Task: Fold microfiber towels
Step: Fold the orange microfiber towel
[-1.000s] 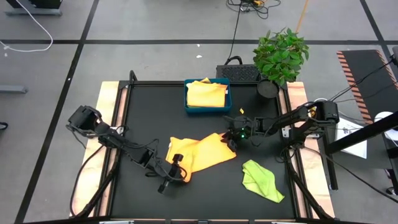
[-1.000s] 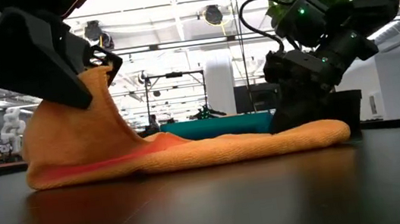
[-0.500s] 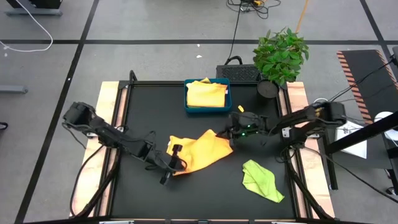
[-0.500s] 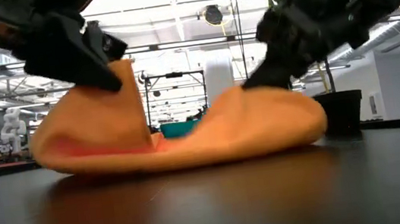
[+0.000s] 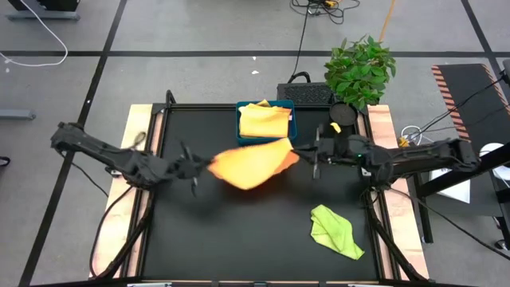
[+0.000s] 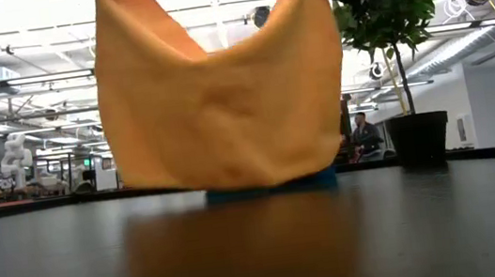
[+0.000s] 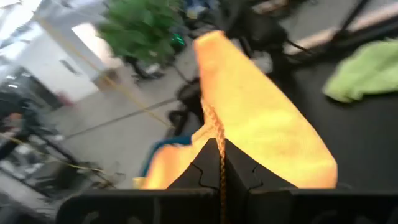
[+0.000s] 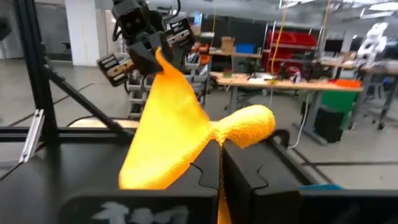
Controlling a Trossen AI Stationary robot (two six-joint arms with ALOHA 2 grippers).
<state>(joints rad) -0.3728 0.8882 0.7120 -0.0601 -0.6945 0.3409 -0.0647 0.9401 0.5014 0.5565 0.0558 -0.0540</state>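
Lifted right up now: the soft orange-yellow microfiber towel, hanging in the air between the two arms, over the middle of the flat black table; a second ago, lying low on that table with only its left end picked up; half a second ago, rising at both ends; now clear of the table, by the look of the low view, and sagging in the middle like a little hammock. Shut tight on one corner: the left gripper, with the cloth edge squeezed between its two dark fingers in its own wrist view. Shut tight on the far corner too: the right gripper; partly open a second ago, closed on the towel now. Both arms stretched out and raised, well apart from each other, with the cloth spread wide between them.

Good news for the job, probably: held by two corners and up high, so ready to be laid down smooth or swung over on itself; no fold made in it yet. Waiting its turn: the crumpled lime green soft towel, on the table nearer the right arm, well apart from the lifted one. Already in the hard blue rectangular tray at the back of the table: a pale yellow soft towel. Easy to go wrong: a floppy corner slipping out, or the sagging middle bunching up when set down.
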